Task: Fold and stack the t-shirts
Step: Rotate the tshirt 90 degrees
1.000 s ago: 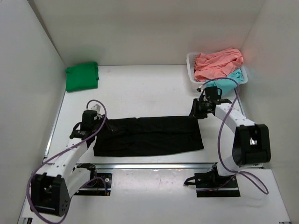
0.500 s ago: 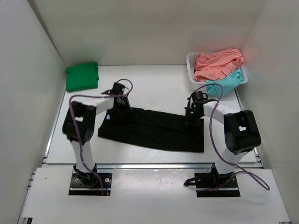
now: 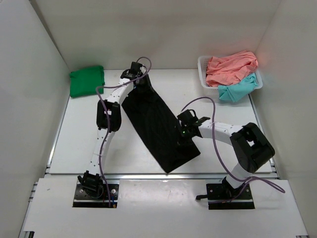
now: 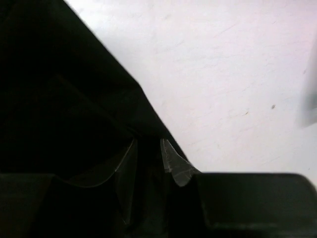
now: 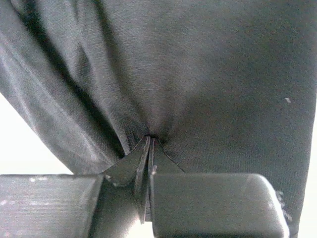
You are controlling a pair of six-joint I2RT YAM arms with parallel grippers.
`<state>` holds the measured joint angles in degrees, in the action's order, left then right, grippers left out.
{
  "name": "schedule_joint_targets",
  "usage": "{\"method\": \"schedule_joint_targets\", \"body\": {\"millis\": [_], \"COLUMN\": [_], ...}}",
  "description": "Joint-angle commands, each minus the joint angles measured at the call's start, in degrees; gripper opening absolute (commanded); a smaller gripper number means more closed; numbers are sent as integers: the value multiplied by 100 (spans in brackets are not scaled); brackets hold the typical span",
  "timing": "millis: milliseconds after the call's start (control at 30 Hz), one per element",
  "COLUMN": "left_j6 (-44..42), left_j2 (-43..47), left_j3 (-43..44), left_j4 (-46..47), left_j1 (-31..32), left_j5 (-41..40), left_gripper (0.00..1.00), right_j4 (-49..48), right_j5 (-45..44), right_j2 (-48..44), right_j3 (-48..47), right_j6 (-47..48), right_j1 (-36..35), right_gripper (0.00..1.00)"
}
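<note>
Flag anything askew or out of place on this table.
The black shirt lies slanted across the table, with the left gripper opening at its far end, and pinched at its right edge by the right gripper. The teal shirt spills over the basket rim.

black cloth t-shirt [image 5: 198, 74]: matt, fine knit, soft creases
white surface [image 3: 79, 129]: smooth, matt-ish, few specks
white plastic basket [image 3: 202, 69]: plain plastic, openwork
green t-shirt [image 3: 86, 82], coral-pink t-shirt [image 3: 230, 67], teal t-shirt [image 3: 237, 90]: soft matt cloth too
left hand [image 4: 147, 144]: black fingertips, matt black housing
</note>
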<state>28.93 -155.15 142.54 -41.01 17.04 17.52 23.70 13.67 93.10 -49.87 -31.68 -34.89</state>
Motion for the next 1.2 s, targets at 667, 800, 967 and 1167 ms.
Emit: {"method": "schedule_joint_targets", "body": {"millis": [667, 800, 967, 1167], "left_j6": [842, 799, 422, 500], "left_j2": [704, 1310, 2250, 3789], "left_j3": [258, -295, -1365, -3969], "left_j4": [2264, 1958, 1509, 2264], "left_j1": [-297, -481, -640, -1088], "left_j5": [1684, 1833, 1738, 1763], "left_gripper": [46, 47, 47, 46], "right_j4": [-1026, -885, -596, -393], "right_j5": [242, -92, -348, -330], "right_j2": [429, 340, 1094, 2289], "right_j3": [-1375, -1683, -2683, -3879], "right_j6": [865, 1189, 1656, 1876], "right_j1": [-808, -493, 122, 606], "right_gripper": [7, 23, 33, 35]}}
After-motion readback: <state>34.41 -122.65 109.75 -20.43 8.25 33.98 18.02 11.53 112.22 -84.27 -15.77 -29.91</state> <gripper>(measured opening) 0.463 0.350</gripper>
